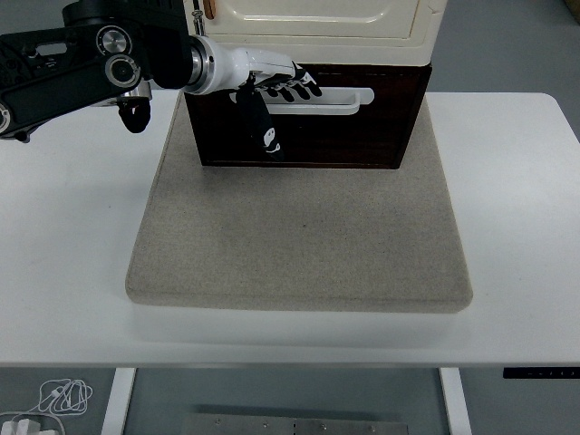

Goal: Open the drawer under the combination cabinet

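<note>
The combination cabinet has a cream upper part (317, 23) and a dark brown drawer (362, 131) beneath it, at the back of a grey mat. The drawer front sits flush with the cabinet and carries a white bar handle (340, 98). My left hand (288, 92) reaches in from the left. Its black fingers (299, 90) lie stretched over the left end of the handle. The thumb (265, 131) hangs down apart from them in front of the drawer face. The handle's left end is hidden by the fingers. My right arm is out of view.
The grey felt mat (299, 236) covers the middle of the white table (517, 199). My left forearm (82, 68) spans the table's back left corner.
</note>
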Robot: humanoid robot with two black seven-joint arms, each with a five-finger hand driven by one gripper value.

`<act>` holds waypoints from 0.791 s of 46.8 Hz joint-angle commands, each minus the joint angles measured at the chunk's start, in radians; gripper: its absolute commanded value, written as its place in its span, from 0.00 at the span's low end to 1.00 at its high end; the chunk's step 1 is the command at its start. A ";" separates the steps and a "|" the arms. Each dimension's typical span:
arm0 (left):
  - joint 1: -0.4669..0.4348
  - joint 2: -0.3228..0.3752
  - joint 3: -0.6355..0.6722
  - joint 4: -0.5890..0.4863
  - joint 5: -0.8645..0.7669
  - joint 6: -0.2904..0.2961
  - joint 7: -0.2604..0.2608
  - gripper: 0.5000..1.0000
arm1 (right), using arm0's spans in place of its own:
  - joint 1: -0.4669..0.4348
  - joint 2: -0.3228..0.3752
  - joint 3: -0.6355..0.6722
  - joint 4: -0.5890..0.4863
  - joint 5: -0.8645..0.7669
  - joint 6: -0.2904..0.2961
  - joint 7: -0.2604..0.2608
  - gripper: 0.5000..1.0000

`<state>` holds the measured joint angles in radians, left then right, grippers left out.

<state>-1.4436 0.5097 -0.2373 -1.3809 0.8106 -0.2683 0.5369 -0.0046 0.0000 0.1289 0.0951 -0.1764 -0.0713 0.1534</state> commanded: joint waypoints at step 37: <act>0.005 -0.011 0.029 0.000 -0.001 0.024 0.000 1.00 | 0.000 0.000 0.001 0.000 0.000 -0.001 0.000 0.85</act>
<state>-1.4396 0.5041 -0.2086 -1.3788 0.8102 -0.2408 0.5369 -0.0046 0.0000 0.1291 0.0951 -0.1764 -0.0715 0.1534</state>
